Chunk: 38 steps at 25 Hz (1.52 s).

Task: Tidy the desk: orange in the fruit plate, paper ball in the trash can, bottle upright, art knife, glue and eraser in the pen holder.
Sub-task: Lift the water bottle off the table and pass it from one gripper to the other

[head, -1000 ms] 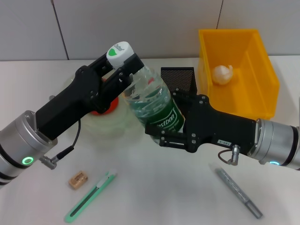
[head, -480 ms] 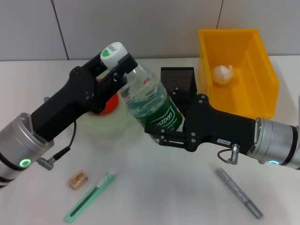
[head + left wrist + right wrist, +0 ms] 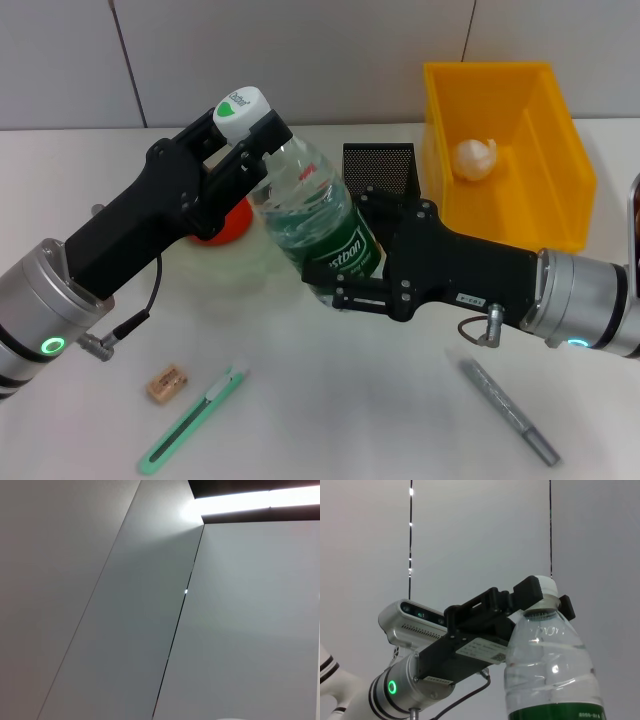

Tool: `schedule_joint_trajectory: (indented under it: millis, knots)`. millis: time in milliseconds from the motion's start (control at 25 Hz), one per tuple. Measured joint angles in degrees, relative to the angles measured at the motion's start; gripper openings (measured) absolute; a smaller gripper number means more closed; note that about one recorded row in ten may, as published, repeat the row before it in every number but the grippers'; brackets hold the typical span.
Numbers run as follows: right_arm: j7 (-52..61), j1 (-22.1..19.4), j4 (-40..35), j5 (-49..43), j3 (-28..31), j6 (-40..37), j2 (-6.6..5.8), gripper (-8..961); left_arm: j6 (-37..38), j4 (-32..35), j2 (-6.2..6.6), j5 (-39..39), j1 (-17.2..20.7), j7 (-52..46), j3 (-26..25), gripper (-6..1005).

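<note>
Two grippers clamp the bottle [image 3: 315,215]: left gripper [image 3: 245,135] at the cap, right gripper [image 3: 350,275] round the label. Uneven release risks toppling it onto the fruit plate [image 3: 235,262].

Orange [image 3: 228,225] mostly hidden behind left arm; only sliver shows. Plate [image 3: 235,262] partly covered by arm and bottle [image 3: 312,222]. Bottle base cut off by edge in right wrist view, hidden behind right gripper [image 3: 345,285] in head view. Pen holder [image 3: 379,166] lower part blocked. Left wrist view shows wall only. Glue not identifiable. Eraser [image 3: 165,383] detail too small to read.
</note>
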Motion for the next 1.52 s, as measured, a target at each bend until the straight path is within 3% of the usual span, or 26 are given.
schedule_joint_trajectory:
  millis: [1520]
  knots:
    - [1.42,0.07,-0.53,0.81,-3.11,2.7,0.0,760,0.14,-0.01,0.0,0.01,0.15,0.52,-0.21,438]
